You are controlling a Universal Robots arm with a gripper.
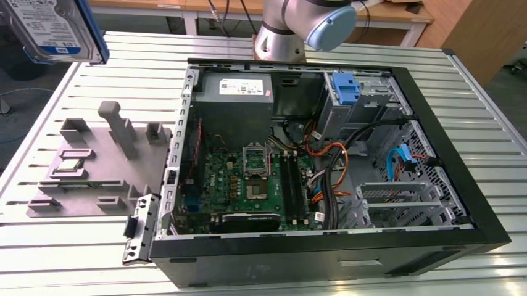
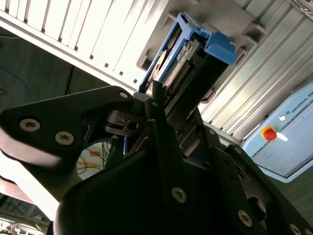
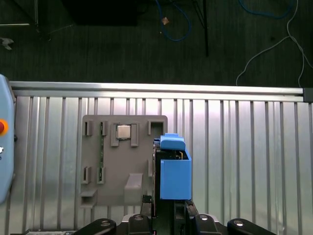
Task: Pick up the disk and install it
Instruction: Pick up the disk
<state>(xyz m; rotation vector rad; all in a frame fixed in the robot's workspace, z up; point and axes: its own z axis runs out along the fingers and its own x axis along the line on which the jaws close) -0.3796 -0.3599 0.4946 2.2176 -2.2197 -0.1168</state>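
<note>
The disk [image 1: 53,28], a silver hard drive with a blue-and-white label and blue side rails, hangs high in the air at the exterior view's upper left. In the second wrist view my gripper [image 2: 164,105] is shut on the disk [image 2: 182,54], its black fingers [image 2: 156,95] clamped on the near end. The first wrist view sees the disk [image 3: 175,169] edge-on, well above the grey fixture plate [image 3: 122,161]. The open computer case [image 1: 485,228] lies to the exterior view's right, with a drive bay and blue latch [image 1: 347,89] at its far corner.
The grey fixture plate [image 1: 82,166] with upright posts lies on the slatted metal table [image 1: 66,265]. Inside the case are a grey power supply [image 1: 234,86], a motherboard [image 1: 247,185] and loose cables [image 1: 329,160]. The arm's base [image 1: 297,28] stands behind the case. A pale blue pendant with a red button [image 2: 269,133] rests on the table.
</note>
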